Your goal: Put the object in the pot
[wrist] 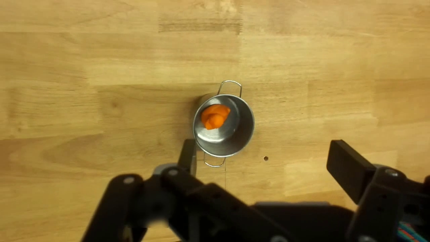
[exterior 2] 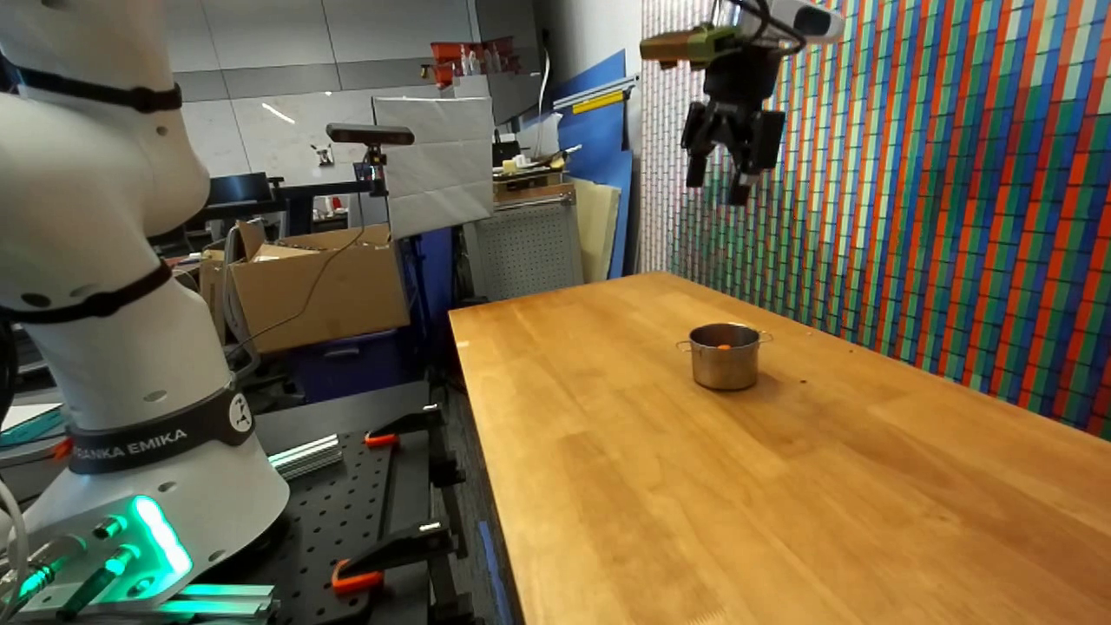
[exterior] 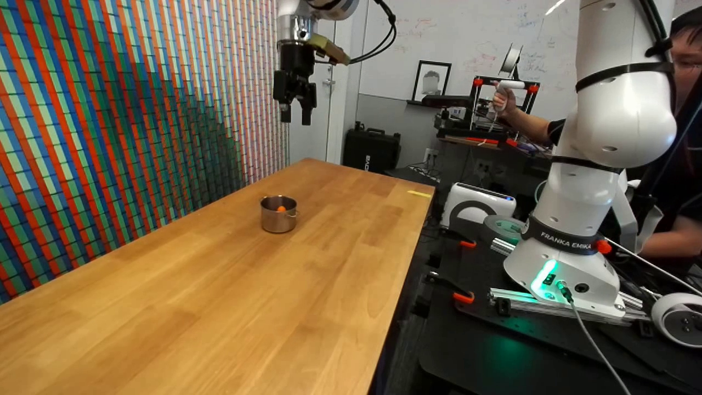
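Observation:
The pot (exterior: 278,221), small and of shiny grey metal with two wire handles, stands upright on the wooden table. It shows in both exterior views (exterior 2: 726,373) and in the wrist view (wrist: 242,136). The bright orange object (wrist: 215,116) lies inside the pot, against one side of its floor. Its top also shows over the rim in both exterior views (exterior: 281,209) (exterior 2: 724,347). My gripper (exterior: 296,119) is well above the table and the pot, fingers pointing down. It is open and empty, with its fingers wide apart in the wrist view (wrist: 263,144). It also shows in an exterior view (exterior 2: 718,191).
The wooden table (exterior: 230,296) runs along a wall of coloured tiles (exterior: 137,120). The robot base (exterior: 565,263) stands beside the table on a black mount with clamps (exterior: 463,297). A small hole (wrist: 266,158) in the tabletop lies near the pot. A person (exterior: 688,60) is behind the arm.

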Robot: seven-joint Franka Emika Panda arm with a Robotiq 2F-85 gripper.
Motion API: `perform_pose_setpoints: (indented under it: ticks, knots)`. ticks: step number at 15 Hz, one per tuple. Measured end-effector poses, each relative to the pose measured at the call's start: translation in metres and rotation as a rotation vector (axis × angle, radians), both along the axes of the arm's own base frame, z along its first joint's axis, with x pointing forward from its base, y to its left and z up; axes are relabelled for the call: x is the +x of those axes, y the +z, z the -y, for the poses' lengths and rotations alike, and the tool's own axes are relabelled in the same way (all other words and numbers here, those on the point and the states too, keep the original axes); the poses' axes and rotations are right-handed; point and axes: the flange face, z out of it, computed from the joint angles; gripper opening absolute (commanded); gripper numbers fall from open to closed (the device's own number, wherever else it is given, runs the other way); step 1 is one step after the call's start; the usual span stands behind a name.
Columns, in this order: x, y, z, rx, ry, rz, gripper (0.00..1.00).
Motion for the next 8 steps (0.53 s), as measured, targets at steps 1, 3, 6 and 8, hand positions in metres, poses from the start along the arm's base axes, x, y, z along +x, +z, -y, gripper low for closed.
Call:
perform_pose_setpoints:
  ticks: [1, 3, 6, 8]
  knots:
    - [-0.003, 0.017, 0.002, -0.001, 0.001, 0.004, 1.0]
    - [-0.009, 0.049, 0.005, -0.002, 0.002, 0.024, 1.0]
    - [-0.019, 0.086, 0.006, -0.001, 0.01, 0.033, 1.0]
    - [-0.024, 0.098, 0.006, -0.002, 0.014, 0.029, 1.0]
